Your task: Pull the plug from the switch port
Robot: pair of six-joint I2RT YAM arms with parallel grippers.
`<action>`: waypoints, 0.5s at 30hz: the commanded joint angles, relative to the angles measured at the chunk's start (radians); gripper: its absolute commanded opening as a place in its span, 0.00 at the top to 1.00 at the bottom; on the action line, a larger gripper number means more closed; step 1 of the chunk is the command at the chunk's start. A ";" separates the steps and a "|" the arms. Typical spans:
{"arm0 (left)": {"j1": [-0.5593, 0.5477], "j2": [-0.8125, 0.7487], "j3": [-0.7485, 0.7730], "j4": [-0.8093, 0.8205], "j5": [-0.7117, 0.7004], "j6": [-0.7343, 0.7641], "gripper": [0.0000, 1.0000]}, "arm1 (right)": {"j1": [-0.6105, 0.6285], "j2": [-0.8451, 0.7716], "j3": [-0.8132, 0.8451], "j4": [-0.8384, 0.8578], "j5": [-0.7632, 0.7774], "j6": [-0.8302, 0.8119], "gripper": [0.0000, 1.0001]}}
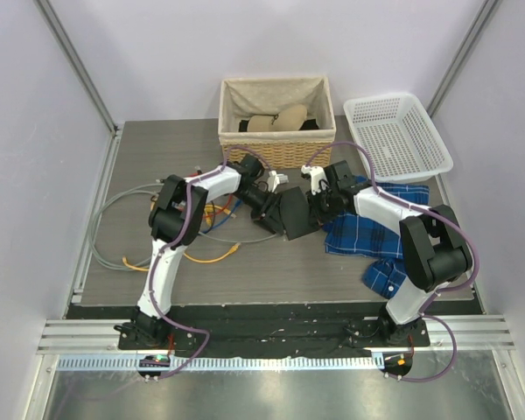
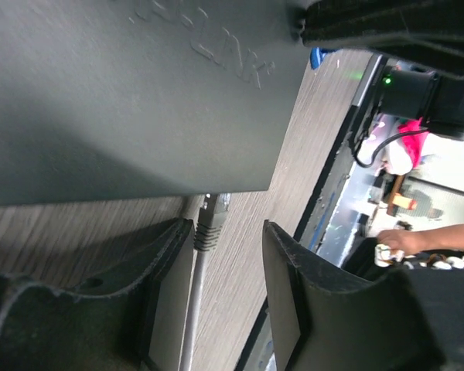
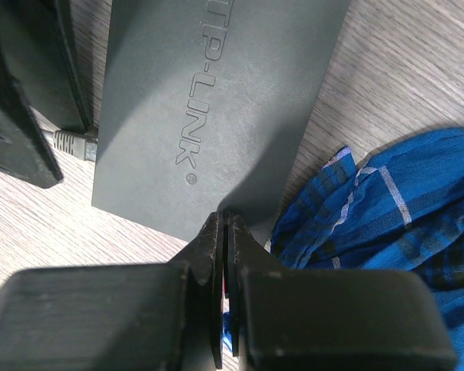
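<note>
Table (image 1: 271,271), grey wood-grain top, carrying: black switch (image 3: 216,108), flat box with raised lettering, just beyond the tips of the right gripper's (image 3: 224,222) jaws; grey cable (image 2: 192,309), its plug (image 2: 207,228) at the switch's edge, in the gap between the left gripper's (image 2: 226,232) jaws; blue plaid cloth (image 3: 371,224), just beside the right jaws; wicker basket (image 1: 277,150) and white plastic basket (image 1: 411,173), well beyond both pairs of jaws; loose grey cables (image 1: 114,227) and yellow cable (image 1: 206,258), behind the left jaws
</note>
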 commanded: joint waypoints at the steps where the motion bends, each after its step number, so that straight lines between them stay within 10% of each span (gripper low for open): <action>1: -0.018 0.076 0.046 -0.012 -0.062 -0.005 0.55 | 0.008 0.026 -0.017 -0.009 0.027 -0.010 0.99; 15: -0.019 0.086 0.001 0.126 -0.150 -0.065 0.51 | 0.009 0.017 -0.038 -0.020 0.031 -0.007 0.99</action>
